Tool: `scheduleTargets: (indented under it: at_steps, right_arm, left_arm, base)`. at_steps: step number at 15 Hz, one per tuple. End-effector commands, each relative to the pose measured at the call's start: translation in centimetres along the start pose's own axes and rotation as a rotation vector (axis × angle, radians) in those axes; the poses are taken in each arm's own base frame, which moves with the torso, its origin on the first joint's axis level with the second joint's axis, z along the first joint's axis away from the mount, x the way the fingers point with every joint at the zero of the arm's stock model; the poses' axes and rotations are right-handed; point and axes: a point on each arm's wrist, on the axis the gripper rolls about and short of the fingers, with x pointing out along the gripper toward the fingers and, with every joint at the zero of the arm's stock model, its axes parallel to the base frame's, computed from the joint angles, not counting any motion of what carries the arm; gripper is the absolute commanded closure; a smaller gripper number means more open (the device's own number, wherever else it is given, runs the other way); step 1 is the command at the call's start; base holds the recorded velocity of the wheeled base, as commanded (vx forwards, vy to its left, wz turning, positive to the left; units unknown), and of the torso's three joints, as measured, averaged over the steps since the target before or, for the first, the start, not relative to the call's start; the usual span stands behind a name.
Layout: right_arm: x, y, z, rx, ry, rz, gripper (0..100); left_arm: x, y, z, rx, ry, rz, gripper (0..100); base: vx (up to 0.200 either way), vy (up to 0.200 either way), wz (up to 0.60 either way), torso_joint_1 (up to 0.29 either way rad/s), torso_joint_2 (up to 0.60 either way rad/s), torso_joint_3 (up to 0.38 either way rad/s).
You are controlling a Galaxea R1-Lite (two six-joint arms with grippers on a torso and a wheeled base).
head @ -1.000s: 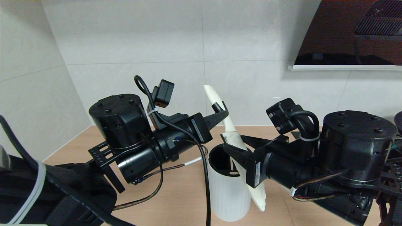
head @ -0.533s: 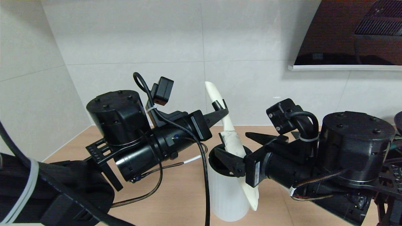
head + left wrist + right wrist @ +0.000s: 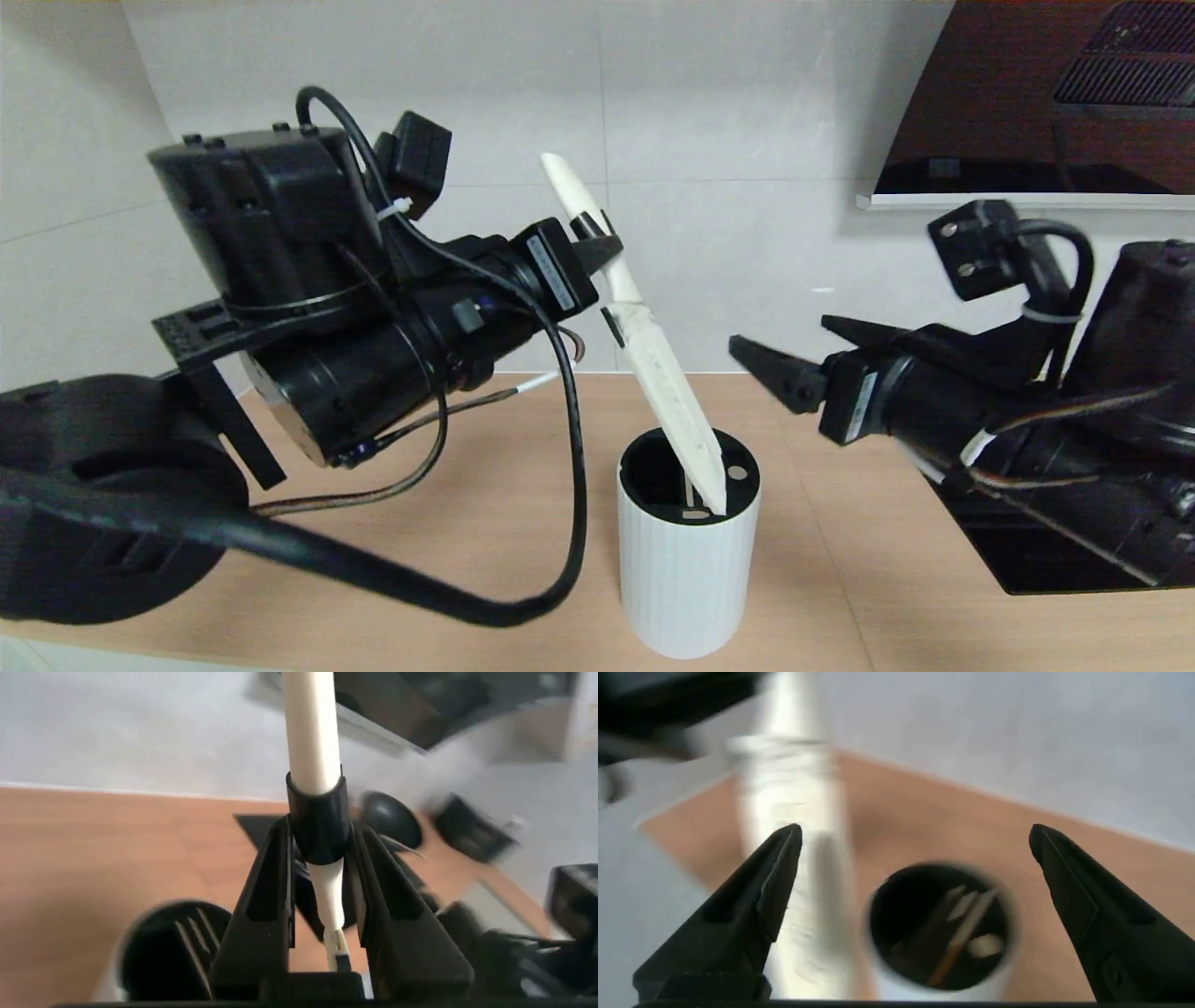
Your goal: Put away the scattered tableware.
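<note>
Left hand (image 3: 602,250) is up high over the counter (image 3: 448,597), clamped tight on the knife (image 3: 653,355). From the left wrist its fingers (image 3: 322,826) wrap the white handle like a collar. The knife hangs steeply tilted: handle end up against the wall (image 3: 728,112), blade slanting down and to the right. Its tip is in front of the holder (image 3: 686,579), on the near side, not yet in it.

The holder stands upright on the counter, between the two arms, a white ribbed cylinder. From the right wrist the holder (image 3: 938,929) opens up and there are utensils (image 3: 962,924) leaning inside it, with the knife (image 3: 799,812) a pale blur just beside it.

Right hand (image 3: 782,338) is off to the right of the blade, spread wide and gripping nothing. It is level with the middle of the blade and apart from it.

The counter is light wood. The wall behind is large pale tiles that turn a corner on the left. A dark hood (image 3: 1027,103) hangs at upper right, and a black panel (image 3: 980,551) lies flat in the counter under the right arm.
</note>
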Motion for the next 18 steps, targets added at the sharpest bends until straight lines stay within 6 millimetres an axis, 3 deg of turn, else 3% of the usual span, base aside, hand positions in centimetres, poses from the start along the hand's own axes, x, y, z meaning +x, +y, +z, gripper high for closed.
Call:
scheduleTargets:
  at_steps: [1,3,4,5,6,8,13,18]
  right_arm:
    - [-1.8,-2.3,3.0,0.009,-0.095,-0.069,0]
    - [-2.2,-3.0,3.7,0.006,-0.100,-0.085,0]
    - [-2.3,-3.1,3.7,0.005,-0.096,-0.089,0]
    - [-2.3,-3.1,3.7,0.005,-0.096,-0.089,0]
    - [-2.1,-3.1,3.5,0.004,-0.089,-0.090,0]
    - [-1.7,-3.2,3.1,0.001,-0.073,-0.092,0]
    - [-1.5,-3.2,2.8,-0.002,-0.061,-0.093,0]
    - [-1.5,-3.2,2.7,-0.002,-0.058,-0.094,0]
  left_arm:
    - [1.3,-0.8,1.6,0.112,-0.077,0.091,100]
    - [1.9,-0.9,0.7,0.245,-0.111,0.223,100]
    - [2.2,-0.9,-0.7,0.258,-0.104,0.247,100]
    - [2.2,-0.9,-0.7,0.258,-0.104,0.247,100]
    - [2.7,-1.8,-2.9,0.289,-0.080,0.237,100]
    - [3.3,-1.9,-4.3,0.334,-0.089,0.258,100]
    - [3.6,-0.7,-6.5,0.460,-0.107,0.260,100]
    - [3.9,-0.4,-7.0,0.476,-0.109,0.263,100]
  base:
    - [0.000,0.000,0.00,0.000,0.00,0.000]
    - [0.000,0.000,0.00,0.000,0.00,0.000]
    - [0.000,0.000,0.00,0.000,0.00,0.000]
    - [0.000,0.000,0.00,0.000,0.00,0.000]
    - [0.000,0.000,0.00,0.000,0.00,0.000]
    - [0.000,0.000,0.00,0.000,0.00,0.000]
    - [0.000,0.000,0.00,0.000,0.00,0.000]
    - [0.000,0.000,0.00,0.000,0.00,0.000]
